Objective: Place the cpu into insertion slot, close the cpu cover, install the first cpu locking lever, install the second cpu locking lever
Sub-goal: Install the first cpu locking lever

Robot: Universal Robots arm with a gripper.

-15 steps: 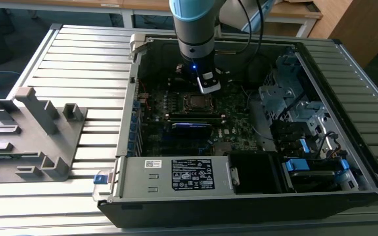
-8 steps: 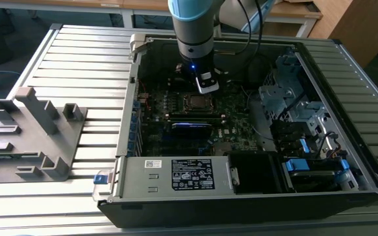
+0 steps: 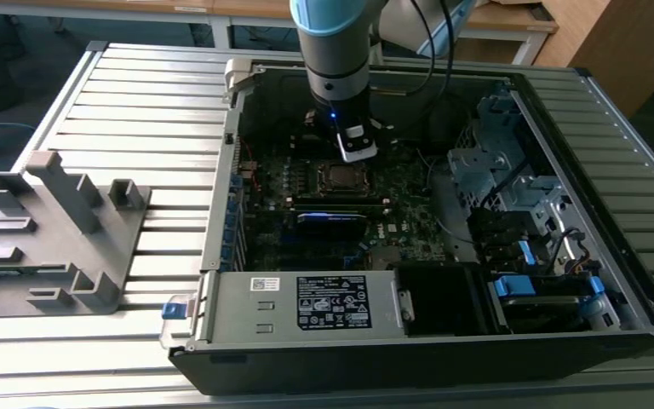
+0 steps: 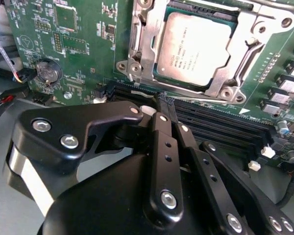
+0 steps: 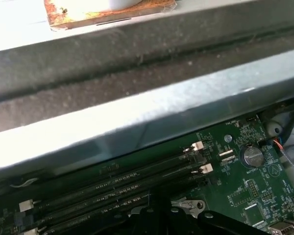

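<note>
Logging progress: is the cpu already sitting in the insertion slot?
Yes, in the second wrist view the cpu lies flat inside the insertion slot, framed by silver metal.

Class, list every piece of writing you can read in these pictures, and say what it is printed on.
Pale silver-grey square cpu: lines of print, too blurred.
White label on grey metal box: too small.
Green motherboard: white markings, too small.
No text can be quoted.

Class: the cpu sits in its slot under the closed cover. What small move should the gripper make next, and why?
Probably shift the shut gripper from over the memory slots toward a locking lever beside the cpu cover: the cpu already lies seated under the lowered cover, and I cannot tell that the levers are latched.
</note>
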